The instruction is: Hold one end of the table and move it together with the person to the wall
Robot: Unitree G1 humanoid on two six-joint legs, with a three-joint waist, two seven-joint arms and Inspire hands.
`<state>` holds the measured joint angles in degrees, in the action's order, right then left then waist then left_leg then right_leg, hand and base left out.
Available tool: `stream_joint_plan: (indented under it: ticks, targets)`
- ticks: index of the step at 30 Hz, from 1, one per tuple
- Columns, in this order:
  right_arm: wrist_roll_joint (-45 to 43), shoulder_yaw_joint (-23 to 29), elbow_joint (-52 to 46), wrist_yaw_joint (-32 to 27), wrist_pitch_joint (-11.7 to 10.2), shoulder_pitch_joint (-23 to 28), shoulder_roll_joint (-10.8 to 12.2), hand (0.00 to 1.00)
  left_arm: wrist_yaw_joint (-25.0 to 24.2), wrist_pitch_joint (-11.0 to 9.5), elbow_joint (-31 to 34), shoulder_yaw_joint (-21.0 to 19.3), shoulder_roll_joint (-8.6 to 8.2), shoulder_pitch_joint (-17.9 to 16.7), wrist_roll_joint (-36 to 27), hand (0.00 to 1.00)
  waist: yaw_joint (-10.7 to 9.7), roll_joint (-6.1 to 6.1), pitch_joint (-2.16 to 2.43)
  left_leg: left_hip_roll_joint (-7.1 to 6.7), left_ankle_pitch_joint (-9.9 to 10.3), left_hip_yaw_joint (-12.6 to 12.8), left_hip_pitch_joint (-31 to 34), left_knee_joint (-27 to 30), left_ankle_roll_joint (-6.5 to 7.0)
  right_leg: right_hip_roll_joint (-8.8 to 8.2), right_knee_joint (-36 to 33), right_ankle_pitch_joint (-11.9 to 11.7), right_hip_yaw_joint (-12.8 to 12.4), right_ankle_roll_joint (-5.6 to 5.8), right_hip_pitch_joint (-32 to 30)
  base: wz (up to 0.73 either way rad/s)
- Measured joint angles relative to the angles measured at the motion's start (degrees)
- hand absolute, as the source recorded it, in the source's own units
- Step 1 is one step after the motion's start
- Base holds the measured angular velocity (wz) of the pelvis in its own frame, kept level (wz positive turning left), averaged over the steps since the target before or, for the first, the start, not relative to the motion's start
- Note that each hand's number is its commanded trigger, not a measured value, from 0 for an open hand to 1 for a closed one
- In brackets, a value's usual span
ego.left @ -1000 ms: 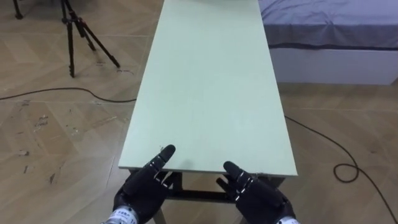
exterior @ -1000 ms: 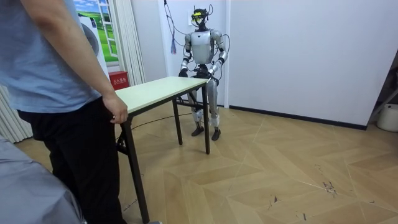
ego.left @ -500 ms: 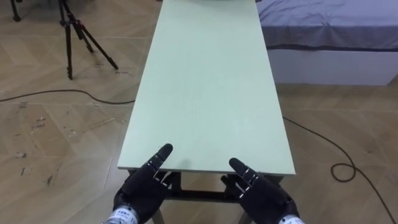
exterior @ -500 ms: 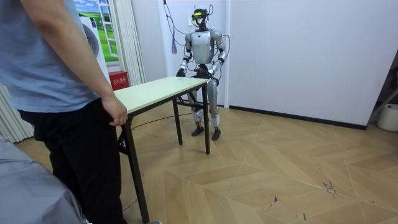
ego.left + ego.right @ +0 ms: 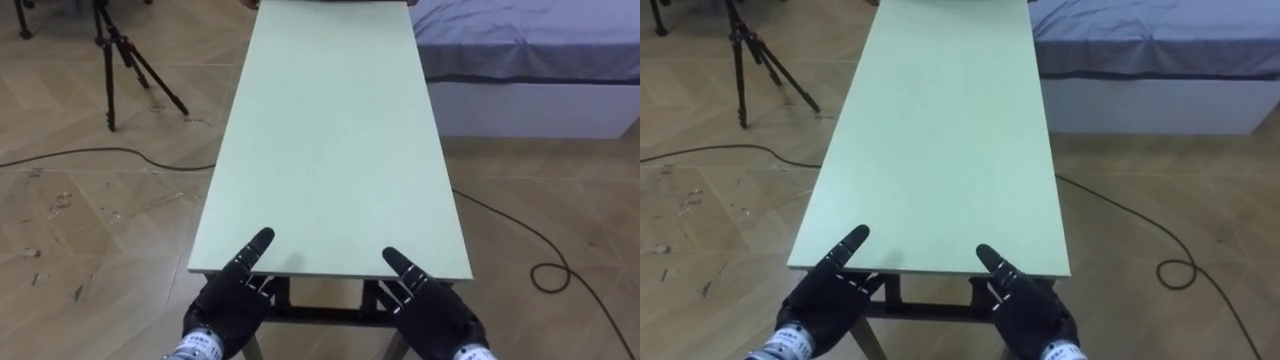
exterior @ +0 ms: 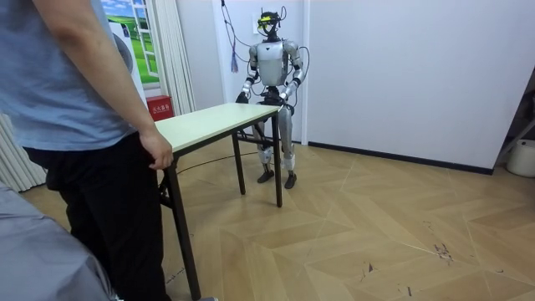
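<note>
No legible text, labels or numbers

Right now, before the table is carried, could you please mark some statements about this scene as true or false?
1. A person's hand rests on the end of the table far from the robot. True.
2. The tripod stands on the robot's right of the table. False: the tripod stands on its left.
3. A bed lies on the robot's right of the table. True.
4. The left hand and the right hand are at the table's near end. True.
5. The robot kneels. False: it stands upright at the table.
</note>
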<state>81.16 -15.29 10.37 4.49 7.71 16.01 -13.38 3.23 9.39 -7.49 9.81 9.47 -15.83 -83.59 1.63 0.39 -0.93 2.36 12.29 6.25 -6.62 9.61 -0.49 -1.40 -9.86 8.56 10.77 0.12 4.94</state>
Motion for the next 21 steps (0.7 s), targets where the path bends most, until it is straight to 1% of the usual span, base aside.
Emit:
stream_joint_plan:
  ticks: [5, 7, 8, 10, 13, 16, 19, 20, 21]
  targets:
    - [4.84, 0.05, -0.56, -1.66, -0.03, -0.01, 0.3, 0.0, -0.04, 0.01, -0.4, -0.05, -0.37, 0.04, -0.17, 0.0, -0.11, 0.17, 0.0, -0.02, -0.02, -0.19, -0.17, 0.08, 0.02, -0.05, -0.13, 0.0, 0.0, 0.0, 0.16, 0.0]
    - [6.28, 0.85, -0.63, -2.29, -0.03, -0.02, 1.57, 0.0, -0.1, 0.01, -0.58, -0.68, -1.28, 0.09, -0.2, 0.0, -0.17, 0.24, -0.04, -0.02, -0.02, -0.19, -0.11, 0.06, 0.03, -0.07, -0.18, 0.0, 0.0, 0.0, 0.1, 0.0]
    - [6.59, 1.43, -0.63, -2.54, -0.07, -0.02, 2.59, 0.0, -0.15, 0.0, -0.76, -1.13, -1.88, 0.09, -0.43, 0.0, -0.33, 0.35, -0.09, -0.02, -0.02, -0.19, -0.02, -0.06, 0.03, -0.09, -0.24, 0.0, 0.01, 0.0, 0.06, 0.0]
    - [6.82, 1.76, -0.63, -2.56, -0.1, -0.09, 2.91, 0.0, -0.09, 0.0, -0.77, -1.42, -2.37, 0.1, -2.62, 0.0, -0.46, 0.68, -0.17, -0.07, -0.01, -0.24, 0.14, -0.07, 0.04, -0.13, -0.32, 0.0, 0.02, 0.0, -0.03, 0.0]
    - [6.83, 2.43, -0.76, -2.57, -0.1, -0.08, 4.01, 0.0, 0.12, -0.01, -0.64, -1.76, -2.52, 0.1, -4.62, 0.0, -0.74, 0.88, -0.1, -0.06, -0.01, -0.28, 0.48, 0.04, 0.03, -0.11, -0.31, 0.0, 0.04, 0.0, -0.26, 0.0]
    - [8.99, 2.5, -1.56, -2.58, -0.16, -0.08, 4.09, 0.0, 0.31, -0.35, -0.09, -1.76, -2.52, 0.09, -6.21, 0.0, -0.97, 1.02, -0.06, -0.14, -0.21, -0.15, 1.36, 0.25, 0.12, -0.17, -0.63, 0.0, -0.17, -0.01, -1.31, 0.0]
    - [9.15, 2.49, -1.99, -2.59, -0.16, -0.08, 4.12, 0.0, 0.31, -0.78, 0.22, -1.76, -2.53, 0.09, -6.98, 0.0, -0.9, 1.02, -0.06, -0.18, -0.53, -0.09, 1.87, 0.33, 0.12, -0.16, -0.84, -0.01, -0.5, -0.02, -2.06, -0.01]
    - [9.16, 2.49, -2.02, -2.59, -0.17, -0.08, 4.11, 0.0, 0.31, -0.81, 0.26, -1.76, -2.53, 0.09, -6.98, 0.39, -0.91, 1.01, -0.06, -0.18, -0.54, -0.08, 1.91, 0.36, 0.11, -0.16, -0.83, -0.02, -0.5, -0.03, -2.09, 0.0]
    - [9.19, 2.5, -2.02, -2.59, -0.17, -0.08, 4.11, 0.0, 0.31, -0.85, 0.26, -1.76, -2.57, 0.09, -6.99, 0.85, -0.91, 1.01, -0.07, -0.18, -0.55, -0.08, 1.93, 0.43, 0.11, -0.16, -0.83, -0.02, -0.5, -0.03, -2.09, 0.0]
